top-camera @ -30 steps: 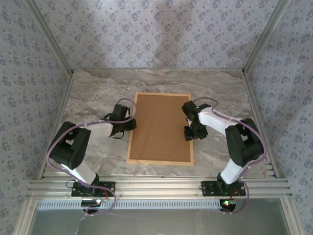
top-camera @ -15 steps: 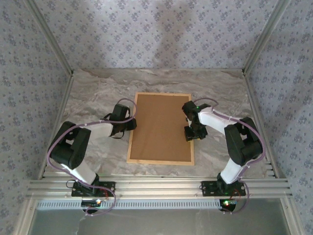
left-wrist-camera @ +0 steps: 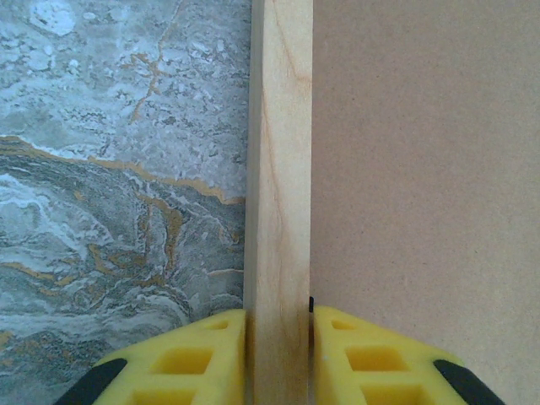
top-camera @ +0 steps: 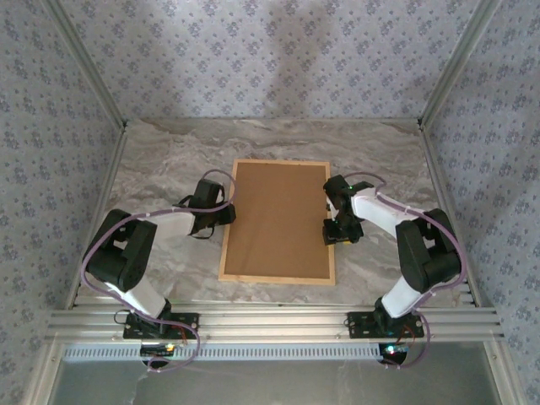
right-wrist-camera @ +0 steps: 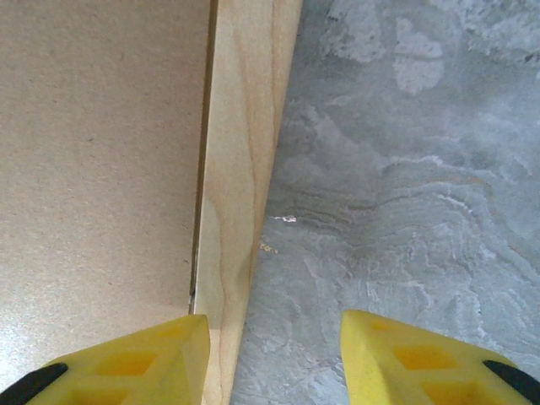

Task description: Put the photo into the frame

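Note:
The frame (top-camera: 276, 278), light tan wood, lies flat in the middle of the table with a plain brown backing board (top-camera: 277, 218) inside its rails. The photo is hidden. My left gripper (top-camera: 228, 213) is shut on the frame's left rail (left-wrist-camera: 278, 169), with a yellow finger pressed against each side of it (left-wrist-camera: 278, 359). My right gripper (top-camera: 336, 234) hovers open at the right rail (right-wrist-camera: 245, 126). One of its fingers (right-wrist-camera: 135, 363) sits over the board's edge (right-wrist-camera: 93, 152), the other (right-wrist-camera: 413, 359) over bare table, and neither touches the wood.
The marble-patterned table (top-camera: 160, 169) surrounds the frame on all sides. Patterned walls with metal posts close in the back and both sides. An aluminium rail (top-camera: 270, 321) carrying the arm bases runs along the near edge.
My right gripper has slid outward from over the board's right edge to the right rail, and its jaws have narrowed a little. The left gripper and the frame have stayed put.

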